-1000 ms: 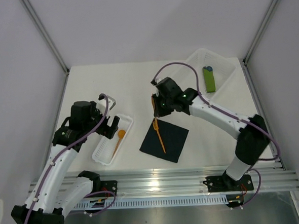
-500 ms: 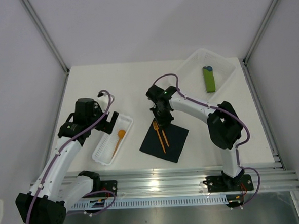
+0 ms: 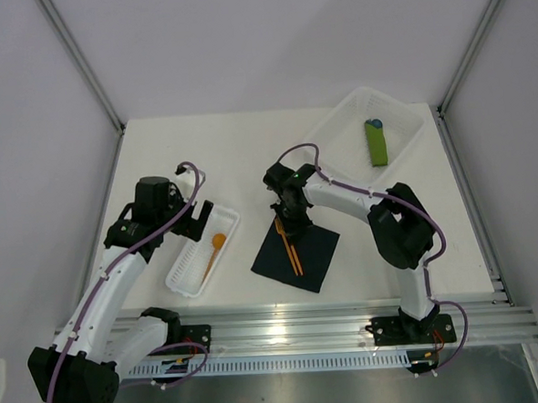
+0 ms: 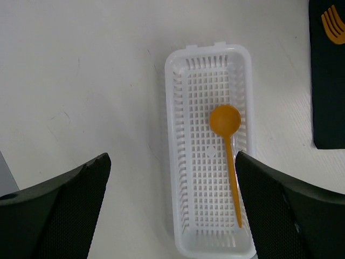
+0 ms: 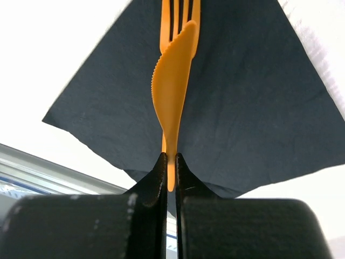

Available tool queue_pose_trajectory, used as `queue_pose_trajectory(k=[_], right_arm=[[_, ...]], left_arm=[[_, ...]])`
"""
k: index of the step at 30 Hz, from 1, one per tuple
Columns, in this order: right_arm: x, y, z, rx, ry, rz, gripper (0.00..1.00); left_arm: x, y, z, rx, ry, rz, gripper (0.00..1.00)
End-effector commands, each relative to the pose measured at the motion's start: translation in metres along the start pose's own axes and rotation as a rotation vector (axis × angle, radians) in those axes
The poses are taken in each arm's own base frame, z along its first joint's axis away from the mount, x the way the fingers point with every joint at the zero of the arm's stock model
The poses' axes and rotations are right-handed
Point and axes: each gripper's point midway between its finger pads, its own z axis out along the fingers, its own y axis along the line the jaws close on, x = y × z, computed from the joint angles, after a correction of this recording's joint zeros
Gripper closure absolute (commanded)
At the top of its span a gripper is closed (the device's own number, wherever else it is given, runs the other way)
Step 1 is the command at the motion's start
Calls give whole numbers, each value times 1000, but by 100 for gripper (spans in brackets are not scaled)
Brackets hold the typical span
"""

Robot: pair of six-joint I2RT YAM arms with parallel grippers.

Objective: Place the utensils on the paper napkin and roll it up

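Lab test cell: white panels [image 3: 241, 48], aluminium rail [image 3: 304, 332].

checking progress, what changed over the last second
The right tool, shut on the knife, swung in and brought it down over the paper napkin by the fork. The left tool, open, shifted slightly. The spoon stayed in the basket.

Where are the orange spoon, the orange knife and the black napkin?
orange spoon [image 4: 225, 120], left wrist view, on its round bowl.
orange knife [image 5: 172, 81], right wrist view, on the middle of its blade.
black napkin [image 3: 318, 249], top external view, on bare paper near its right corner.
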Motion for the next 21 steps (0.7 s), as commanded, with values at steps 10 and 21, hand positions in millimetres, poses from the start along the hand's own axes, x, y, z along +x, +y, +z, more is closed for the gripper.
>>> queue_pose_trajectory(k=[10, 21], right_arm=[[-8, 2, 15, -30, -1, 37, 100], [-4, -4, 25, -26, 19, 53, 100]], left_arm=[[-12, 4, -6, -15, -42, -17, 1], [-10, 2, -4, -4, -35, -16, 0]])
